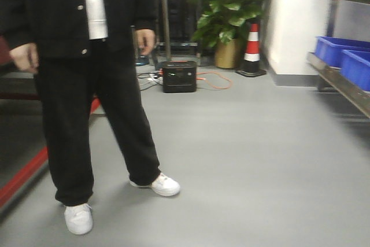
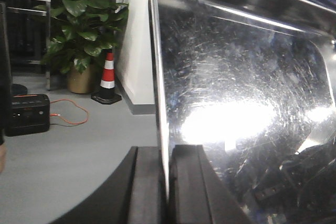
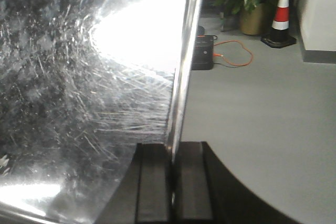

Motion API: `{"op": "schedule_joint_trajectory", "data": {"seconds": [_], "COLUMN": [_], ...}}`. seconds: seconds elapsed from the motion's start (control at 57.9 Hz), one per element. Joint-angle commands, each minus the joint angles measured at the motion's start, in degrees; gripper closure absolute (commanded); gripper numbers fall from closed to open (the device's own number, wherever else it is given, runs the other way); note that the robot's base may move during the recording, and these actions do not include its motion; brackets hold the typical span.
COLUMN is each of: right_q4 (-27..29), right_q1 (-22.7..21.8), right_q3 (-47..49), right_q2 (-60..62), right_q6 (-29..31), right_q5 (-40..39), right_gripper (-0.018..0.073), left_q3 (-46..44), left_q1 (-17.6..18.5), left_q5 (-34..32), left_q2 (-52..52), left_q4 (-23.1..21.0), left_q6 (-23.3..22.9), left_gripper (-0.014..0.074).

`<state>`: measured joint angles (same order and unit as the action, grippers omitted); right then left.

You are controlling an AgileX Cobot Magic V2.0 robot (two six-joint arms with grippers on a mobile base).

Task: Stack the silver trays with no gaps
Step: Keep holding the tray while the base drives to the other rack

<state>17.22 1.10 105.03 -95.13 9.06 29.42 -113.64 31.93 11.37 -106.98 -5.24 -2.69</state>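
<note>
Front view — person [image 1: 87, 56] on floor [image 1: 260, 160], blue crates [image 1: 347, 56] at right. Left wrist view — left hand [image 2: 168, 153] clamped on rim of silver tray [image 2: 236, 77], held edge-on above the floor. Right wrist view: right hand [image 3: 172, 153] clamped on silver tray [image 3: 79, 77] rim.

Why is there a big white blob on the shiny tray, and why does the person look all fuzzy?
Left wrist view: the blob is glare, light bouncing off the scratched silver tray clamped in the left gripper. Right wrist view: similar glare on the tray's upper part, above the right gripper. Front view: the person and the blue crates look smeared, probably motion blur.
</note>
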Motion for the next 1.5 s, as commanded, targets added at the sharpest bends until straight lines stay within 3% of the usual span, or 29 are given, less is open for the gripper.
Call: {"op": "schedule_joint_trajectory", "data": {"seconds": [0.0,1.485], "right_q4": [-0.5,-0.5], "right_q1": [0.1,0.1], "right_q3": [0.7,0.7], "right_q2": [1.0,1.0], "right_q6": [1.0,1.0], "right_q5": [-1.5,-1.5], "right_gripper": [0.0638,0.0638], "left_q3": [-0.7,-0.7], "left_q1": [0.4,0.3], "left_q5": [-3.4,-3.4], "left_q2": [1.1,1.1], "left_q4": [-0.4,-0.4], "left_q6": [0.1,0.1], "left_gripper": [0.0616,0.0616]}}
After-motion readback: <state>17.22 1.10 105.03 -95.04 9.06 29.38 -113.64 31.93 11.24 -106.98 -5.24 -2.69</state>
